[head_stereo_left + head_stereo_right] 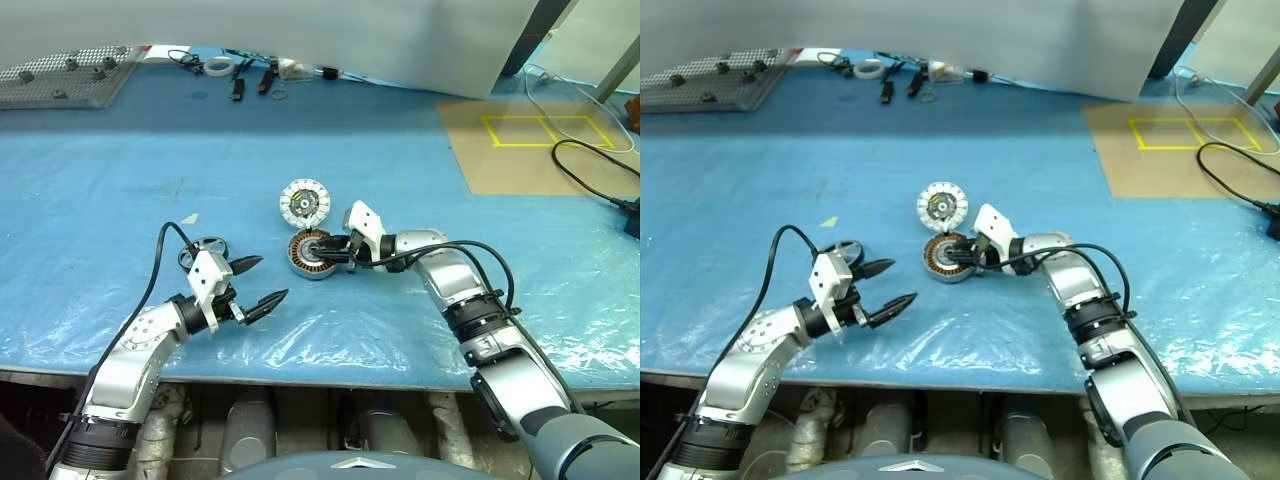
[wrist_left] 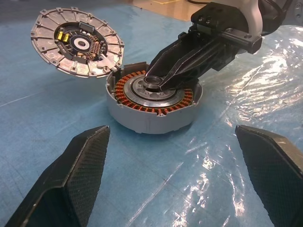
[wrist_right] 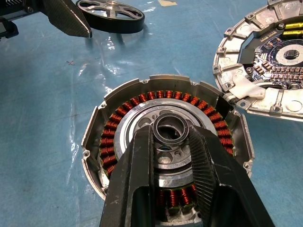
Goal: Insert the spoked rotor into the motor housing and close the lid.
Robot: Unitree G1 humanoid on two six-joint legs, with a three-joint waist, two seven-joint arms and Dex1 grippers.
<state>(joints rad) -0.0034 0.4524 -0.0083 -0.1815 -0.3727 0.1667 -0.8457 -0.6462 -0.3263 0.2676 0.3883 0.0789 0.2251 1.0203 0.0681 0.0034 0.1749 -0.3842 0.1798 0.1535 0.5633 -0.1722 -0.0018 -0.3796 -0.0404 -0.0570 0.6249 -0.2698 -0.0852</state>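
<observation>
Blue plastic-covered bench carries the copper-wound metal motor housing (image 3: 165, 156), the right gripper (image 3: 171, 137) apparently pinching its silver hub; left gripper (image 2: 175, 165) gapes empty. Black spoked rotor (image 1: 203, 247) lies beside it, the segmented silver lid (image 1: 304, 203) touching the housing; steady the housing first.

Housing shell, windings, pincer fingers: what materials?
Motor housing: looks like cast aluminium, matte grey, notched rim. Windings: likely enamelled copper wire, glossy orange-red coils. Left pincer fingers: black with a fine woven texture, maybe carbon fibre or patterned plastic.
</observation>
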